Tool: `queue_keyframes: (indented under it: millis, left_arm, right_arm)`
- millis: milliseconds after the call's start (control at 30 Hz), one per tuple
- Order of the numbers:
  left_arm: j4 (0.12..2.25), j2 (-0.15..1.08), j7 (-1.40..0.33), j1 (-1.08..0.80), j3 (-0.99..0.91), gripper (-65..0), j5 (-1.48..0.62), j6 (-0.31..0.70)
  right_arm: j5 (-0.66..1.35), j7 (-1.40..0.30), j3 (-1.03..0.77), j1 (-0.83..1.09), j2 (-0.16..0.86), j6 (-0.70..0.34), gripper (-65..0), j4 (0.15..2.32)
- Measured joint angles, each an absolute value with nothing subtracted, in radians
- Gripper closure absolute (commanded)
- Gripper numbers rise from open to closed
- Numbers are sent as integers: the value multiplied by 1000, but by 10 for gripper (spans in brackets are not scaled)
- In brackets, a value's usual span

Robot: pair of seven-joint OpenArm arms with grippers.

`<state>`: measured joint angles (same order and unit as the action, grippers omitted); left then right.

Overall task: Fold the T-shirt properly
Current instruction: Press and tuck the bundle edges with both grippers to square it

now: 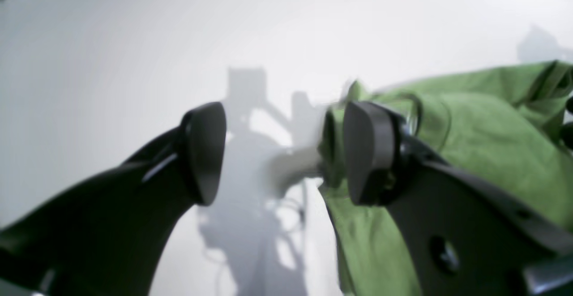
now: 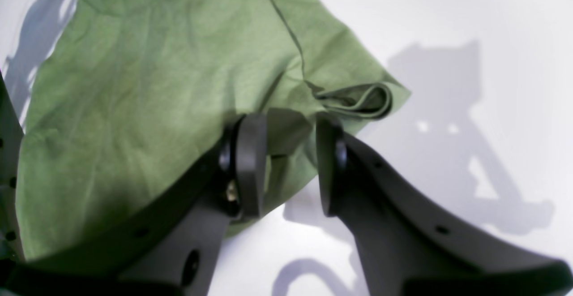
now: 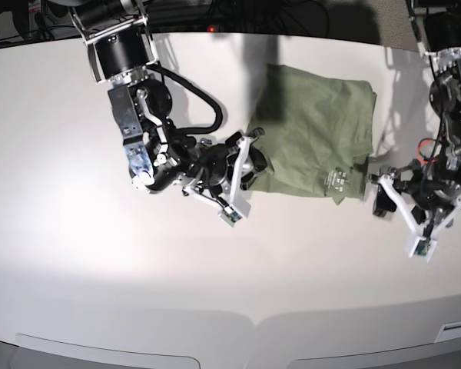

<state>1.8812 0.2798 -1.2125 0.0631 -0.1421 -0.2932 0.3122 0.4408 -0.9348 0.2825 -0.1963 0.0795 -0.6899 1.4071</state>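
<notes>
Left end effector (image 1: 282, 152) open beside T-shirt (image 3: 315, 138) edge, right end effector (image 2: 286, 166) open over hem

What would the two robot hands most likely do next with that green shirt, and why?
Probably lower and close the right gripper on the T-shirt: its jaws hover above the cloth near its edge without pinching yet. The left gripper stands open beside the opposite edge, holding nothing, so it should edge onto the cloth too.
</notes>
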Motion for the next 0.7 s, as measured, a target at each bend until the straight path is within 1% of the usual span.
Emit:
queue_keyframes:
  millis: [67, 100, 167, 267, 367, 433, 533, 700]
  left_arm:
    - [1901, 279, -1249, -11, -141, -401, -379, 259]
    - [1912, 274, -1259, -50, -140, -401, -413, 260]
    - [1940, 244, -1257, -116, -137, -401, -401, 264]
    - [1978, 193, -1255, -180, -138, -401, -402, 264]
    - [1989, 139, -1252, -211, -138, -394, -356, 261]
    - [1989, 118, -1250, -216, -138, -388, -285, 228]
    - [1989, 119, -1249, -215, -139, -382, -224, 186]
    - [1989, 119, -1242, -225, -142, -382, -234, 183]
  right_arm:
    - [442, -901, 282, -198, 80, -690, -197, 1407]
    - [441, -884, 282, -203, 76, -690, -197, 1406]
    - [428, -860, 282, -223, 52, -690, -197, 1406]
    - [378, -845, 281, -257, -14, -682, -197, 1402]
    - [331, -838, 282, -268, -74, -683, -197, 1395]
    - [320, -838, 284, -263, -95, -683, -197, 1392]
    - [315, -838, 281, -262, -97, -683, -197, 1388]
    - [304, -834, 282, -262, -97, -683, -197, 1386]
